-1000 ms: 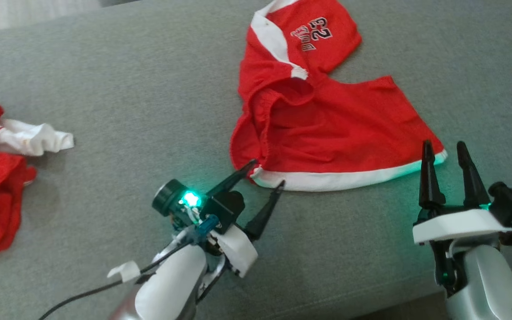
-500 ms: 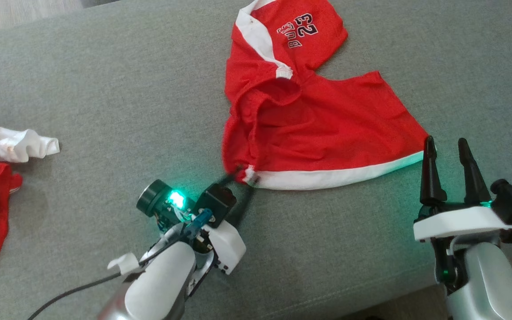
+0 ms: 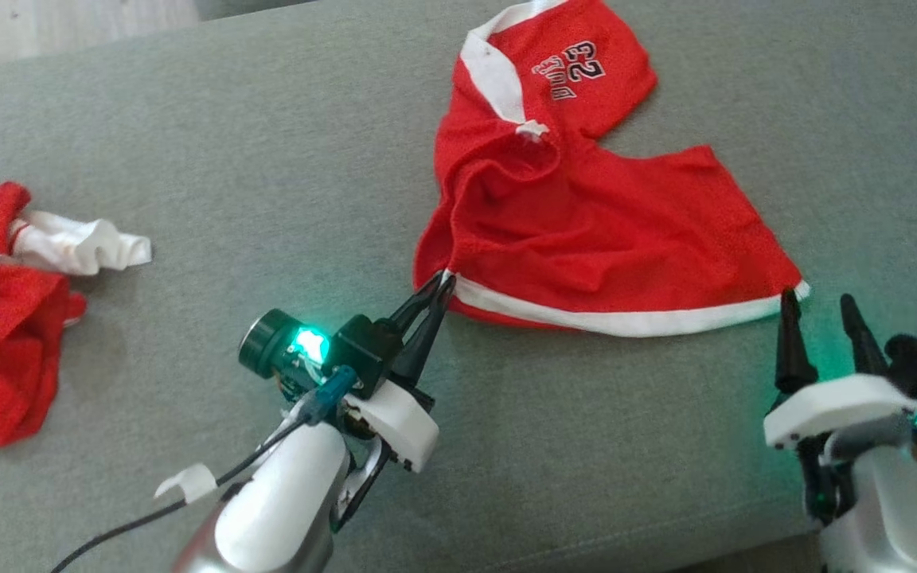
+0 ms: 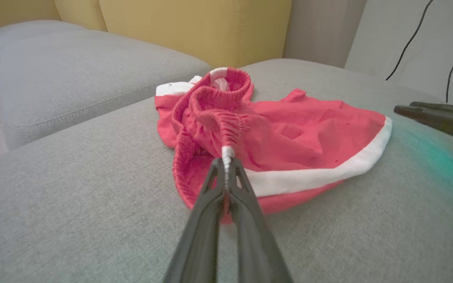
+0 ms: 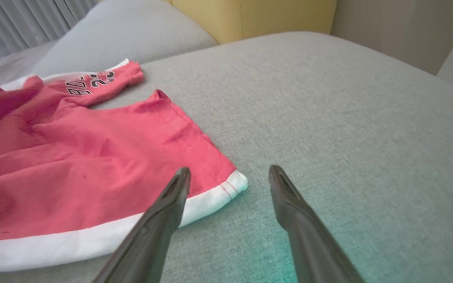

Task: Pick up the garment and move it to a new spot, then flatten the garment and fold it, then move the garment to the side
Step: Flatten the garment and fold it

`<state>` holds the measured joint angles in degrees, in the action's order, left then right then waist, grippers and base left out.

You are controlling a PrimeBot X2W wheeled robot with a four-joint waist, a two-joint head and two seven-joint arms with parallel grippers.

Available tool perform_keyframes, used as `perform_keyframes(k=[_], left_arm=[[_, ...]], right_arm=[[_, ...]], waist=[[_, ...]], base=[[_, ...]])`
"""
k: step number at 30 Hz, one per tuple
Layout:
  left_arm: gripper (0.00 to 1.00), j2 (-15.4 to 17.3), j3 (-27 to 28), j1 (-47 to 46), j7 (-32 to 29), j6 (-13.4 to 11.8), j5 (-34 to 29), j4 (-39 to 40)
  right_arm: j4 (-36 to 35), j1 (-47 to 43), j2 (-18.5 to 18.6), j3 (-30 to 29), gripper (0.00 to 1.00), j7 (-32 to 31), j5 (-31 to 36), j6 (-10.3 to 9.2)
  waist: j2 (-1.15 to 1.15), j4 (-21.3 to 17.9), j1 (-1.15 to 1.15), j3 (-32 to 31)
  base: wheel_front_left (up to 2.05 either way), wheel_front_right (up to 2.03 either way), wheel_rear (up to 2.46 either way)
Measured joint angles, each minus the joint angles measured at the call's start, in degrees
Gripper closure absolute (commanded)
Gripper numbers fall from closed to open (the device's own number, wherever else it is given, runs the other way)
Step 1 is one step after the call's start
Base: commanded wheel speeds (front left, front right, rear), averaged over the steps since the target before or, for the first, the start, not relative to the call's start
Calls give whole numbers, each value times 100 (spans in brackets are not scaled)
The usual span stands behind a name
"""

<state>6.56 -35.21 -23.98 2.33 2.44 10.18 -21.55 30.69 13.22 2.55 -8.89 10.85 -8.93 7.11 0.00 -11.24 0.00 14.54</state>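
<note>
Progress: your left hand [image 3: 444,280] is clenched on the red shorts [image 3: 586,231] at the waistband end. Your right hand [image 3: 817,299], released, sits beside their hem corner. Lifting, flattening and folding remain.

fingers [image 3: 790,350]: dark, long, pointed | wrist housings [image 3: 833,402]: white, green-lit | forearms [image 3: 283,517]: pale silver | cable [image 3: 108,541]: black
</note>
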Motion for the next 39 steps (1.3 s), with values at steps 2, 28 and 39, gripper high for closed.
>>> perform_keyframes(k=[2, 28, 39], left_arm=[[100, -4, 3, 24, 79, 7, 55, 59], [100, -16, -15, 111, 378, -87, 229, 37], [100, 210, 293, -60, 790, -135, 398, 460]], right_arm=[[186, 204, 1, -193, 0, -212, 263, 0], [809, 520, 1, -157, 100, -871, 731, 0], [-776, 847, 7, 236, 100, -378, 428, 0]], waist=[[0, 70, 0, -9], [0, 149, 0, -131], [0, 60, 0, -623]], base=[[0, 0, 0], [0, 0, 0], [0, 0, 0]])
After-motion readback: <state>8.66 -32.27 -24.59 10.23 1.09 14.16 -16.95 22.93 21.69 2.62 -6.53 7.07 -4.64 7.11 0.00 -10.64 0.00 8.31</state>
